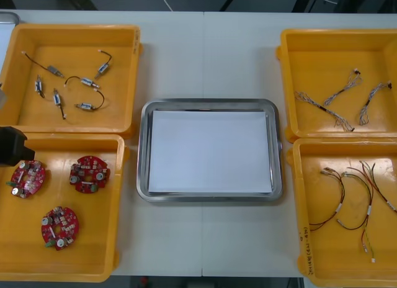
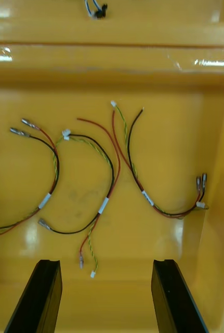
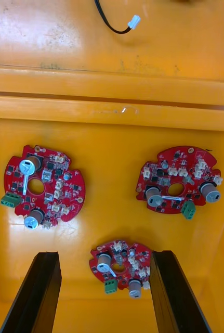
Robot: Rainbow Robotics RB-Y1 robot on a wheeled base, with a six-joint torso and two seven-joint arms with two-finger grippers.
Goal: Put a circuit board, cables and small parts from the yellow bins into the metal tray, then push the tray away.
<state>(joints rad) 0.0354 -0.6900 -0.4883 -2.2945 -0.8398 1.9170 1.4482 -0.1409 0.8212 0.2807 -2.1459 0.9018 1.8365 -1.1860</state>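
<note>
Here, the left gripper (image 3: pixel 105 255) hangs over the yellow bin (image 1: pixel 93 257) at the table's (image 1: pixel 205 52) near left corner. Its fingers are spread wide and hold nothing. Three round red circuit boards (image 1: pixel 59 226) lie on the bin floor, one in line with the gap between the fingers. The right gripper (image 2: pixel 106 262) — equally wide and empty — hangs over the near right bin (image 1: pixel 335 263), where red, yellow and black cables (image 2: pixel 104 204) curl. The metal tray (image 1: pixel 144 151), white inside, sits mid-table between the bins. The far left bin (image 1: pixel 74 43) holds small metal parts (image 1: pixel 90 84) on black leads, and the far right bin (image 1: pixel 322 64) holds twisted cables (image 1: pixel 322 108).
</note>
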